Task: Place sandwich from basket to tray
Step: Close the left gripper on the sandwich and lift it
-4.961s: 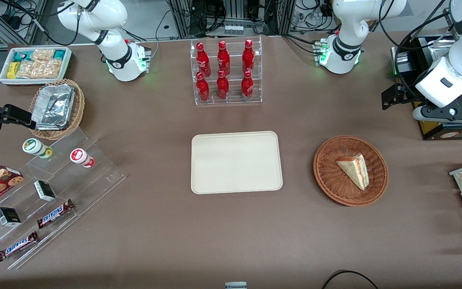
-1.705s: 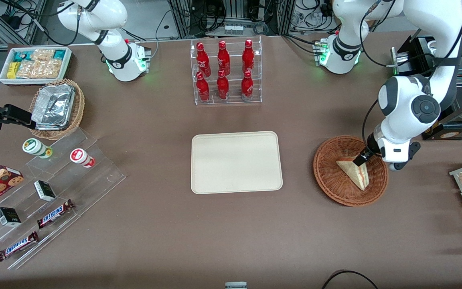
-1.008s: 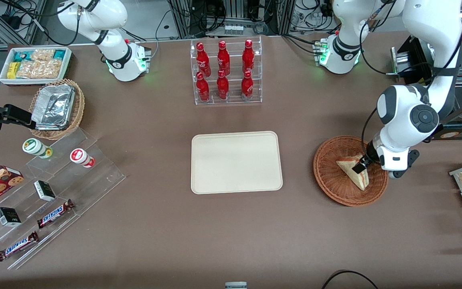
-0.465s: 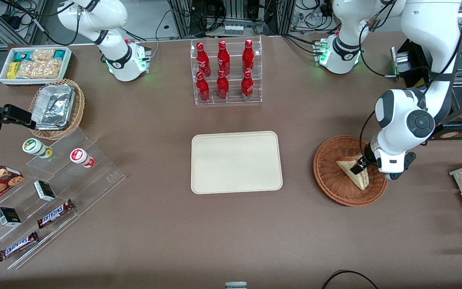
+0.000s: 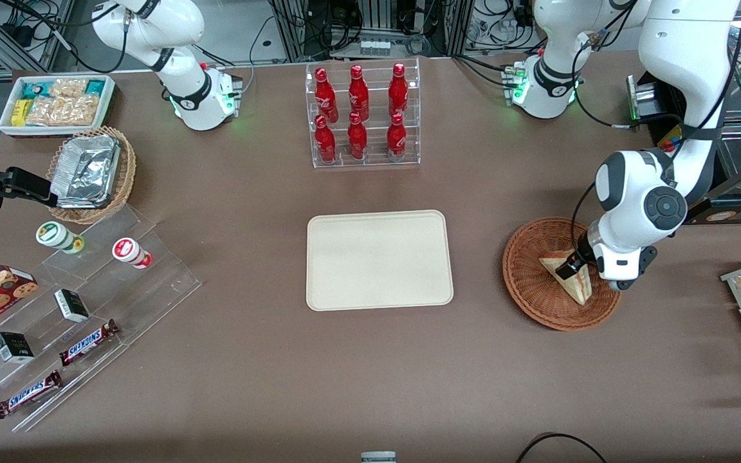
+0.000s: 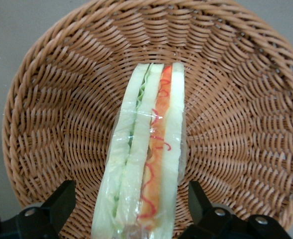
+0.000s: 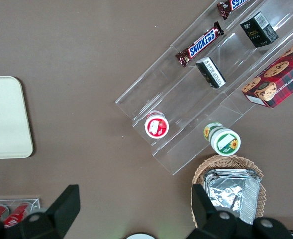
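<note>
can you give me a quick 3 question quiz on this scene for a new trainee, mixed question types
1. True or false: the sandwich already lies on the tray.
2. Multiple choice: where is the gripper? A) over the rack of red bottles B) down in the basket, one finger on each side of the sandwich C) above the tray
3. Fill in: the sandwich's filling shows red and ____ layers.

Key
1. False. The sandwich is in the basket, and nothing lies on the tray.
2. B. The fingers are open, each with a gap to the wrapped bread.
3. Green.
</note>
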